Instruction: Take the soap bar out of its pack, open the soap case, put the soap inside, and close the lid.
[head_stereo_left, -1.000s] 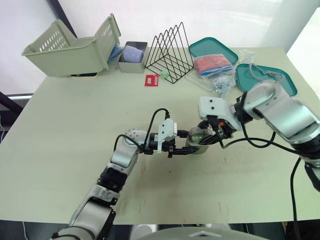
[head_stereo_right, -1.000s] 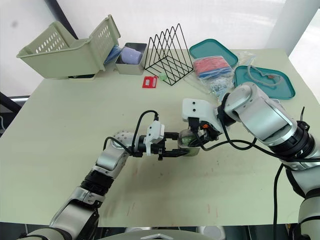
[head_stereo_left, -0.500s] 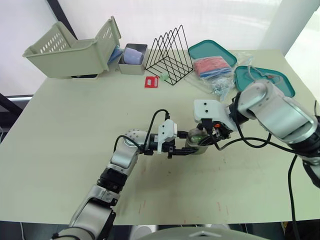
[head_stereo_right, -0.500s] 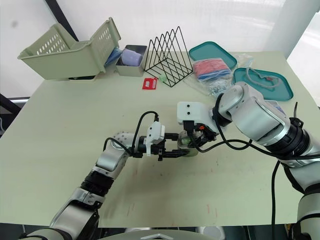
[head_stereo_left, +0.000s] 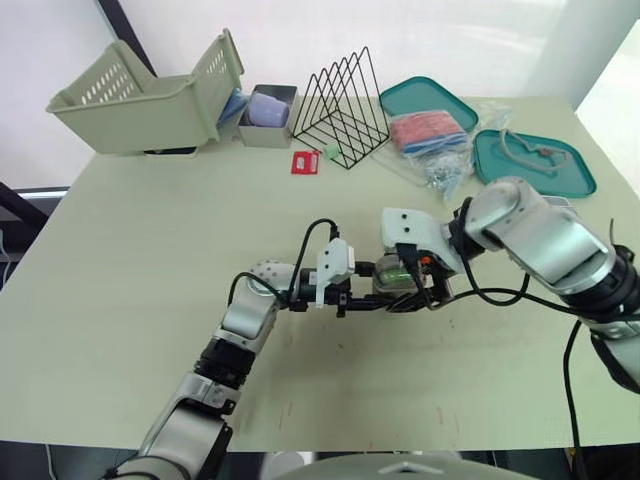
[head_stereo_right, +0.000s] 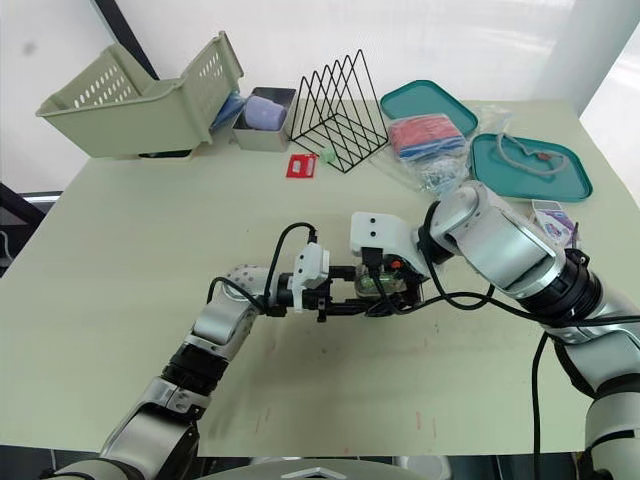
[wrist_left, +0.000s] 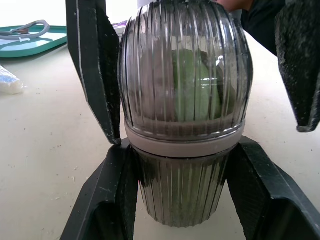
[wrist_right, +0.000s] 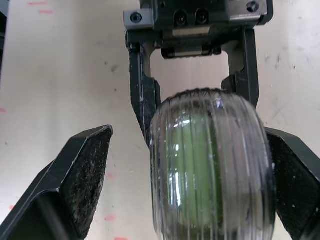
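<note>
Pale table (head_stereo_left: 120, 260), mid-surface: the ribbed translucent soap case (head_stereo_left: 398, 283) stands closed, green soap (wrist_left: 192, 85) inside. Its base is clamped by the left gripper (wrist_left: 181, 160); the right gripper (wrist_right: 190, 170) straddles the top, fingers spread. Likely light, rigid, slick plastic: hold the base.

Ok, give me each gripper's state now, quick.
Left gripper: shut on the base of the soap case.
Right gripper: open, fingers either side of the case's domed lid.
</note>
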